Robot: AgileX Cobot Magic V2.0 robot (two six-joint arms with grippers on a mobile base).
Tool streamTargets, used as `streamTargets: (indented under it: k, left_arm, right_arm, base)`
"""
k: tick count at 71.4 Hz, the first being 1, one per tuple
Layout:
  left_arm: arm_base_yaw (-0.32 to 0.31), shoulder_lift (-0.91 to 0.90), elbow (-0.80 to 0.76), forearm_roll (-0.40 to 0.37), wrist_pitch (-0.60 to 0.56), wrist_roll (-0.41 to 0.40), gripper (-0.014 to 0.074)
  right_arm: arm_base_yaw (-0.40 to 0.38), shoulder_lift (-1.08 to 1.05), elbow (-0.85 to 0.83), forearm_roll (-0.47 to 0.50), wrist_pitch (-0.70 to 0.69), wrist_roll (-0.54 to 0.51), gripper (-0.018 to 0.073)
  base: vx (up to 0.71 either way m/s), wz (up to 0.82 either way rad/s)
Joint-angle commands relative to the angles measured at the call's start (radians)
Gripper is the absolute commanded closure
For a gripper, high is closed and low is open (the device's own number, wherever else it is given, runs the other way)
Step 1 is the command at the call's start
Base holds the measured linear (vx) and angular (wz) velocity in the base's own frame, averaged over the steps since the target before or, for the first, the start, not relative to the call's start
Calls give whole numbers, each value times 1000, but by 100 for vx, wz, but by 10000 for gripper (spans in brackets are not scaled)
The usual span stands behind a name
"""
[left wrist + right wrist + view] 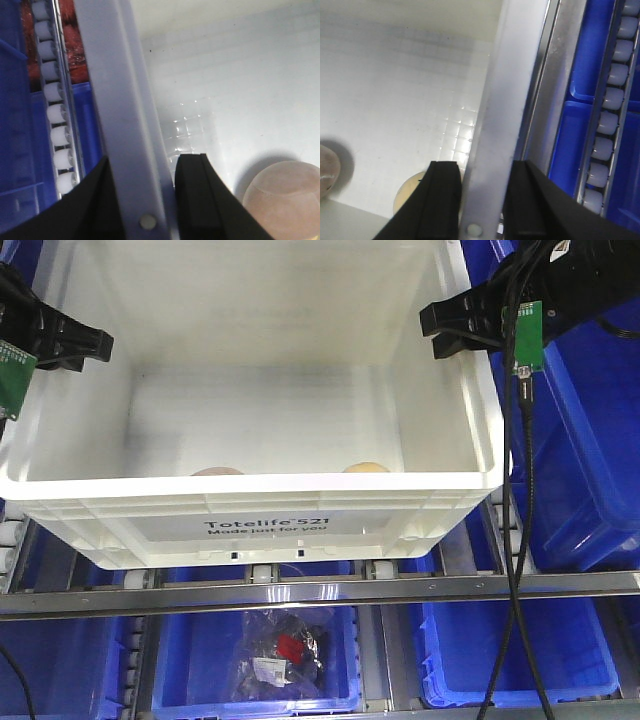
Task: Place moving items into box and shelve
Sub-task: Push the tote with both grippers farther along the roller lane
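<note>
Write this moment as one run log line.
left claw: gripping box left rim | right claw: gripping right rim | box: on roller shelf | inside: two round items

There was one white box [270,523], with two rounded items inside it: one pinkish ball [285,200] and one pale yellowish round item [366,468]. Two grippers were in view, a left gripper [60,345] and a right gripper [465,325]. At least four blue bins showed around and below, one of them [200,670] holding one clear plastic bag [280,655].
</note>
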Motion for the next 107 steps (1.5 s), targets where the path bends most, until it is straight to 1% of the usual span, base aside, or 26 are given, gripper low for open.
streamTargets:
  k: [1,8,23,35,44,52,60,69,96,107]
  left_arm:
    - [-7,-39,-33,49,-126,16,613]
    - [-7,-39,-33,54,-126,15,613]
    - [-7,-15,-33,56,-155,-29,613]
    - [-7,24,-33,59,-160,-29,613]
    - [-7,53,-33,80,-163,-38,613]
    - [-6,63,-33,108,-165,-66,613]
    - [-6,67,-33,152,-166,-114,613]
    - [-6,68,-33,175,-168,-133,613]
    - [-6,119,-33,189,-169,-134,612]
    - [-6,124,-33,212,-171,-134,595]
  right_arm:
    - [6,-47,-46,86,-133,-30,571]
    - [6,-40,-46,101,-136,-37,571]
    - [6,-32,-46,104,-148,-45,571]
    - [6,-32,-46,103,-158,-45,571]
    - [6,-26,-46,103,-156,-45,571]
    - [6,-14,-46,106,-153,-45,571]
    - [6,-3,-46,106,-147,-45,571]
    - [7,9,-46,106,-143,-45,571]
    - [7,43,-46,107,-148,-50,568]
    - [7,43,-46,110,-161,-52,536]
  base:
    - [0,0]
    - [0,0]
    - [0,0]
    - [0,0]
    - [0,0]
    - [0,0]
    - [0,0]
    - [0,0]
    - [0,0]
    - [0,0]
